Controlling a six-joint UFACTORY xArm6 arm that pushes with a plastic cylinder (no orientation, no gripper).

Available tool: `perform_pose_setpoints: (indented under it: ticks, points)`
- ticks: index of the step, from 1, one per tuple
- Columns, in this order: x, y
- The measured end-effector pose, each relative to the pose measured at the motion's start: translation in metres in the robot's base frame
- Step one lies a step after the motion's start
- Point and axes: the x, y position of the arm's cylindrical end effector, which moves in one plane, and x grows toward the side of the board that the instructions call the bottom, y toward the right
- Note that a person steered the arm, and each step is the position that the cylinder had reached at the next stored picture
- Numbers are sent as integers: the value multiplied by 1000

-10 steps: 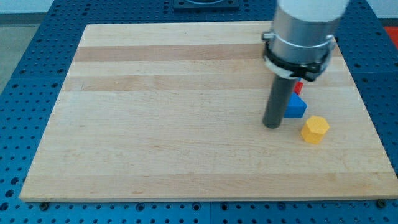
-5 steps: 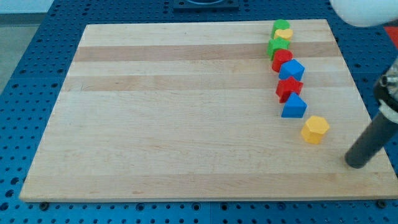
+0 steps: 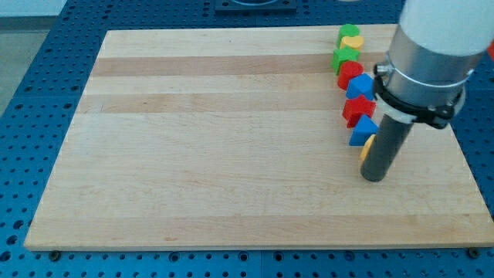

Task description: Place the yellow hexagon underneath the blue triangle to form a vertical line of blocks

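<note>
Though I have no claw to report, my tip (image 3: 374, 177) hides the yellow hexagon (image 3: 369, 147) (1 sliver shows) below the blue triangle (image 3: 362, 131).

Pale wooden board (image 3: 231, 139) with lengthwise grain bands, lying flat and filling most of the view. Blue perforated table top (image 3: 31, 93) showing around all four edges, dotted with a regular grid of small holes. Even, bright light, soft shadows only.
</note>
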Motion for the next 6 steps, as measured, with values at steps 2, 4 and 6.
perform_pose_setpoints:
  ticks: [2, 4, 6]
  points:
    - [1, -10]
    - [28, 70]
    - [-17, 79]
